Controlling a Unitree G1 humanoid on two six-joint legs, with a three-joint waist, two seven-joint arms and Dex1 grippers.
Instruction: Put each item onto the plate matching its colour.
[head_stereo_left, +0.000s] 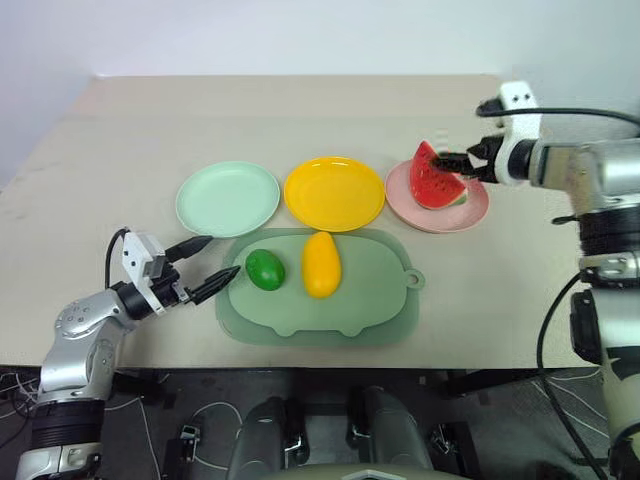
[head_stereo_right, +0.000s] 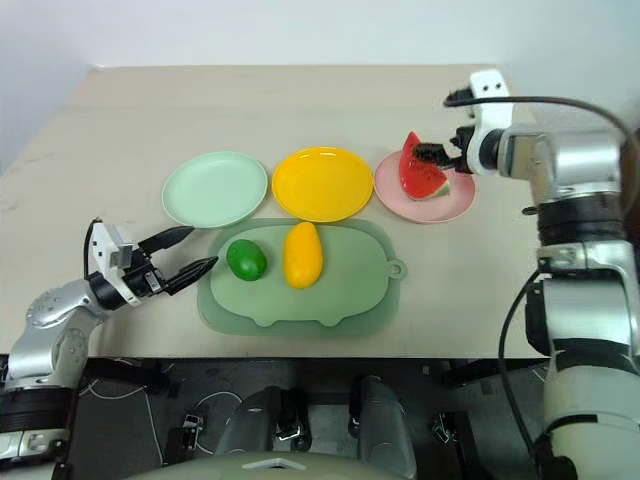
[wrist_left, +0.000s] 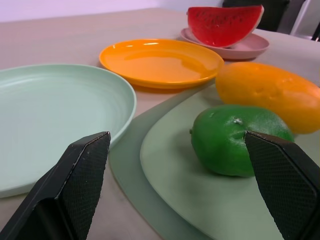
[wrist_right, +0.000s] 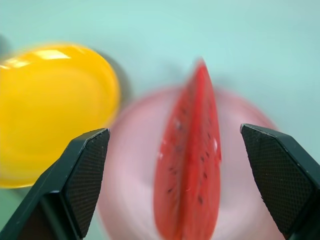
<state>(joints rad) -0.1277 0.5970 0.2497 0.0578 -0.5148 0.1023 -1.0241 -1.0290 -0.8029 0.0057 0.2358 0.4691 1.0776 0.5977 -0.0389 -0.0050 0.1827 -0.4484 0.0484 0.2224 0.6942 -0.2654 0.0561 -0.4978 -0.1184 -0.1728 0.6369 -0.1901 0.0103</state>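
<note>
green fruit (wrist_left: 235, 139) between spread jaws, mango (wrist_left: 270, 93)

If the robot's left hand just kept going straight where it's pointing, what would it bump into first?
Most likely the green fruit on the tray: the open left hand aims at it, and it sits between the fingertips' line, ahead of the mango.

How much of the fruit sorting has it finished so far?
One of three looks done: the watermelon wedge sits on the pink plate, and the right pincer beside it is open. Nothing is held; the left pincer is open next to the green fruit. That fruit and the mango lie on the tray, while the green plate and yellow plate wait.
</note>
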